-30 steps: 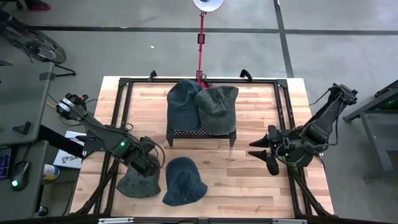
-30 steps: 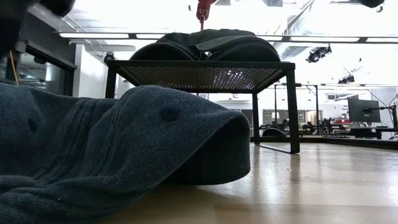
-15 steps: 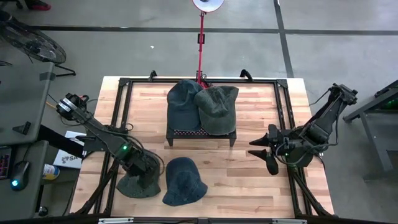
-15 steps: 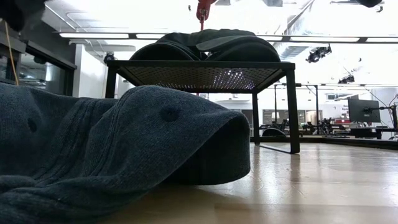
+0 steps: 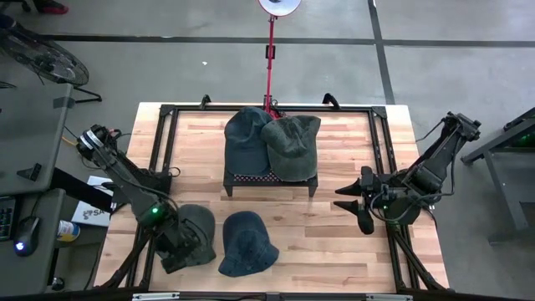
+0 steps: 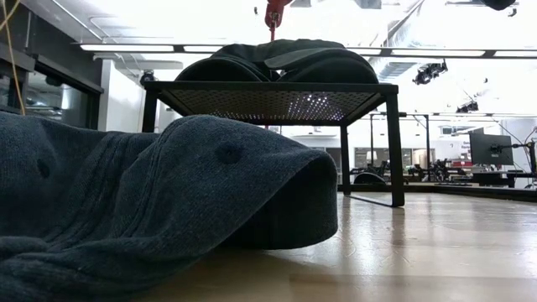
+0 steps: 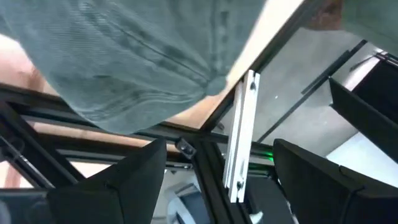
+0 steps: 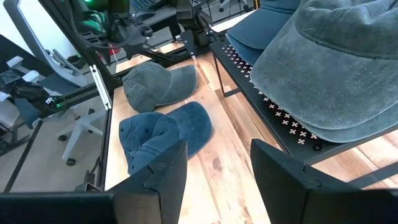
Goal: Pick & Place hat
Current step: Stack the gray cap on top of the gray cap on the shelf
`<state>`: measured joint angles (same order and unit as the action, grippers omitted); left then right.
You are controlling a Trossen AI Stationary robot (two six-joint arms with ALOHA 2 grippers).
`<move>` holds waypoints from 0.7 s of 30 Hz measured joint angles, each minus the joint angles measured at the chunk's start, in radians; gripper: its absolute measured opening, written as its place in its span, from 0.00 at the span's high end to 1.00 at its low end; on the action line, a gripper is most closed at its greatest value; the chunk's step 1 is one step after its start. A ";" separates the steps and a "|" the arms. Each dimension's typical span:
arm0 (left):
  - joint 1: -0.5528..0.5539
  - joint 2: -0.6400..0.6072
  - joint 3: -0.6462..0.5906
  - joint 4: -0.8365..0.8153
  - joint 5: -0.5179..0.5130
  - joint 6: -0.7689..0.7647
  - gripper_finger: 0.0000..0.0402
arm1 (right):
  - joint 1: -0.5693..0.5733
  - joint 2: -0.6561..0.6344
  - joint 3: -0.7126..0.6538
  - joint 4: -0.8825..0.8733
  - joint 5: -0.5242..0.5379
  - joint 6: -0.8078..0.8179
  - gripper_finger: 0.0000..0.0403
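Blue hat [image 5: 245, 243] beside green hat [image 5: 197, 226]

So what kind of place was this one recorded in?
Probably a robotics lab or workshop, not a home. The wooden table sits in a black metal frame on a bare concrete floor, and the low view shows ceiling strip lights and a monitor on distant benches.

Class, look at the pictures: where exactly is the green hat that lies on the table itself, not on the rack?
In the high view, the green hat lies on the table's front left part, just left of the blue hat, with the open left gripper at its front-left edge.
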<state>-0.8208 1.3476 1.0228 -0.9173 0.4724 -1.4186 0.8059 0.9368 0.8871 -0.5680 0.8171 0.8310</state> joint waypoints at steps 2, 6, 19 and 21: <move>-0.029 0.005 0.020 -0.004 -0.030 -0.013 0.28 | 0.000 0.000 0.000 0.000 0.000 0.000 0.58; -0.090 0.038 0.058 -0.007 -0.076 -0.036 0.28 | 0.000 0.000 0.000 0.000 0.004 -0.001 0.58; -0.228 0.323 0.337 -0.347 -0.320 0.026 0.28 | 0.000 0.000 0.000 -0.022 0.005 0.032 0.58; -0.245 0.374 0.392 -0.406 -0.427 0.057 0.28 | 0.000 0.000 0.000 -0.023 0.005 0.049 0.58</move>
<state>-1.0655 1.7213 1.4146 -1.3234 0.0455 -1.3615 0.8056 0.9371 0.8871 -0.5906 0.8223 0.8802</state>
